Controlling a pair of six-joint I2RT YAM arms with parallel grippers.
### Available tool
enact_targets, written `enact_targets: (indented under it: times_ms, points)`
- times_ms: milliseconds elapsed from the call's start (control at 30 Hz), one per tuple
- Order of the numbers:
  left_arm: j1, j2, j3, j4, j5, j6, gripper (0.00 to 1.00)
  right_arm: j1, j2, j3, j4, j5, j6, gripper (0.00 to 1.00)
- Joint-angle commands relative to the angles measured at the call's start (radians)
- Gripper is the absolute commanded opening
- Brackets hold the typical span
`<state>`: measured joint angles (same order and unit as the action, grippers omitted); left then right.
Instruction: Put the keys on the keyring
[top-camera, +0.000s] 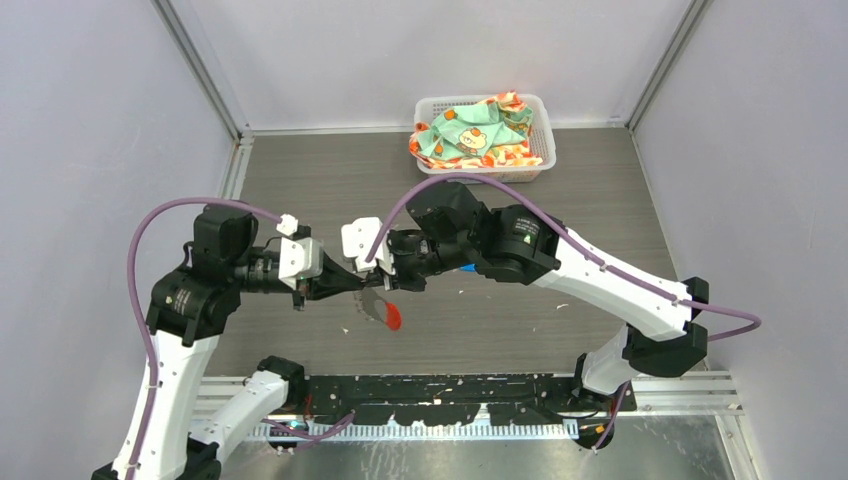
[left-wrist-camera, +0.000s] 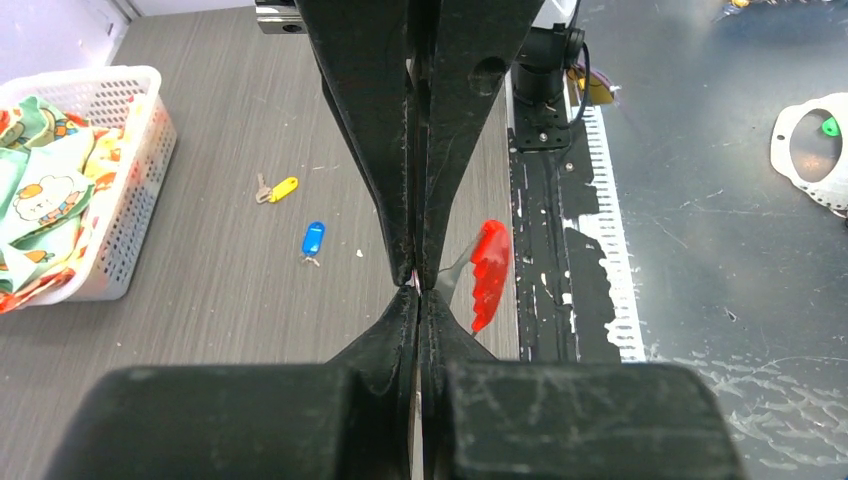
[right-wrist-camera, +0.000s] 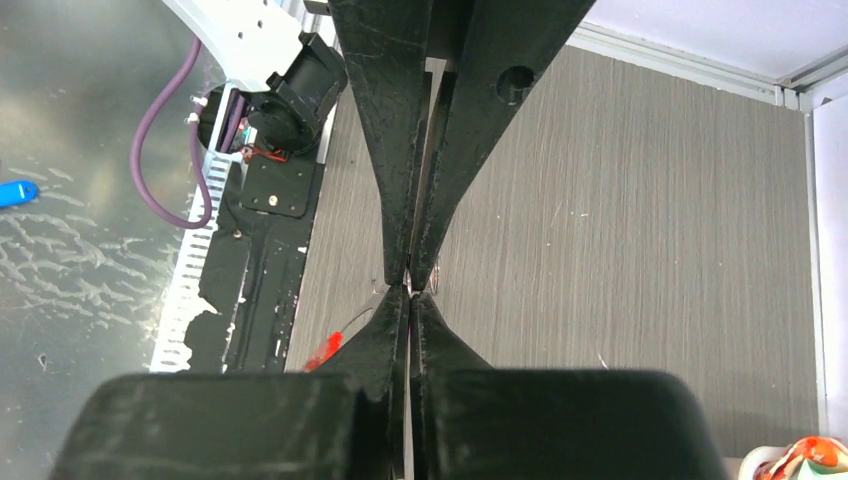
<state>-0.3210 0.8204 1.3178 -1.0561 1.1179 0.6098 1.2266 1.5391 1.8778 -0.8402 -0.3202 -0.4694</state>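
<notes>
The keyring hangs in the air between my two grippers, its red tag (top-camera: 393, 318) dangling below them; the tag also shows in the left wrist view (left-wrist-camera: 490, 275) and the right wrist view (right-wrist-camera: 325, 350). My left gripper (top-camera: 348, 284) (left-wrist-camera: 418, 292) and right gripper (top-camera: 380, 278) (right-wrist-camera: 410, 290) meet tip to tip, each shut on the thin grey ring. The yellow-tagged key (left-wrist-camera: 281, 188) and the blue-tagged key (left-wrist-camera: 313, 238) lie apart on the table. In the top view only a speck of the blue key (top-camera: 466, 267) shows under the right arm.
A white basket (top-camera: 540, 150) (left-wrist-camera: 120, 90) holding patterned cloth stands at the back of the table. A black rail (top-camera: 450, 385) runs along the near edge by the arm bases. A white round object (left-wrist-camera: 812, 150) lies off the table.
</notes>
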Motion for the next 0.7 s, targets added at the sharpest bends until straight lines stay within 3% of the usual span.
enact_targets:
  times_ms: [0, 133, 167, 233, 333, 533, 667]
  points:
    - [-0.010, -0.007, 0.001, 0.047, 0.013, -0.015, 0.00, 0.005, 0.002, 0.030, 0.069, 0.037, 0.020, 0.01]
    - [-0.015, -0.007, -0.009, 0.047, 0.004, -0.019, 0.01, 0.004, -0.037, -0.027, 0.133, 0.068, 0.040, 0.01]
    - [-0.015, -0.009, -0.011, 0.047, 0.003, -0.025, 0.07, 0.005, -0.058, -0.060, 0.171, 0.076, 0.053, 0.01]
    - [-0.015, -0.011, -0.014, 0.047, -0.003, -0.044, 0.34, 0.004, -0.108, -0.145, 0.273, 0.090, 0.083, 0.01]
    - [-0.015, -0.028, -0.021, 0.058, -0.032, -0.084, 0.49, 0.004, -0.205, -0.321, 0.474, 0.104, 0.141, 0.01]
    - [-0.015, -0.078, -0.046, 0.091, -0.091, -0.161, 0.53, -0.002, -0.351, -0.539, 0.792, 0.085, 0.269, 0.01]
    - [-0.015, -0.095, -0.063, 0.091, -0.106, -0.163, 0.48, -0.003, -0.394, -0.620, 0.932, 0.075, 0.336, 0.01]
